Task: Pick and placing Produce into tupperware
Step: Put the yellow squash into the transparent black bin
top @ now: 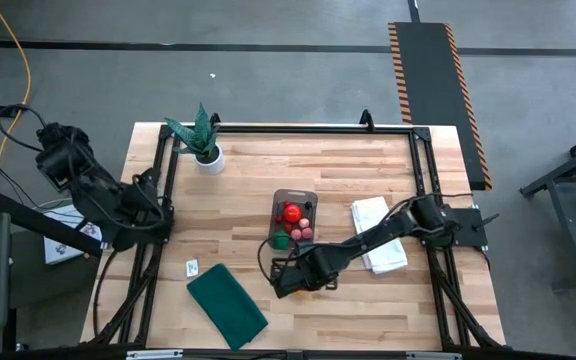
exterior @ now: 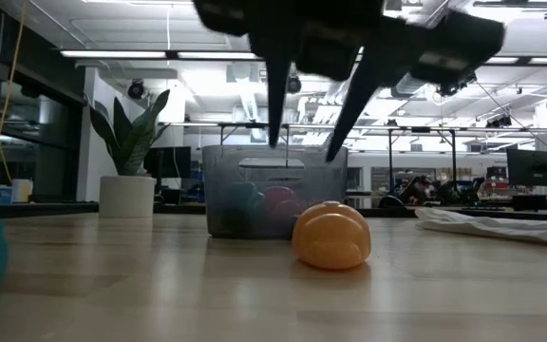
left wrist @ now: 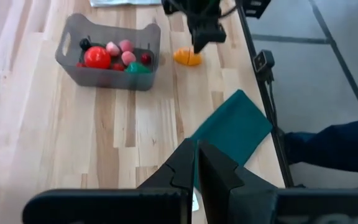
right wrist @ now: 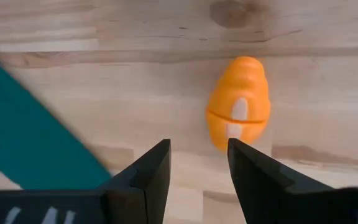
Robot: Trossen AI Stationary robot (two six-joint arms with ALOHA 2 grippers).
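The clear grey tupperware (top: 294,197) stands mid-table and holds a red ball (left wrist: 96,57), a green piece (left wrist: 138,68), pink pieces (left wrist: 120,50) and small dark and red berries. An orange ridged piece (right wrist: 238,112) lies on the wood on the tupperware's near side. My right gripper (right wrist: 197,165) hangs open just above it, fingers pointing down, the piece slightly ahead of the fingertips. In the low view the right gripper (exterior: 302,147) is clear of the orange piece (exterior: 330,235). My left gripper (left wrist: 195,163) waits shut at the table's left edge.
A dark green cloth (top: 226,305) lies near the front edge, left of the right gripper (top: 286,280). A folded white cloth (top: 378,235) sits under the right arm. A potted spiky plant (top: 206,145) stands at the far left, and a small card (top: 192,267) lies by the green cloth.
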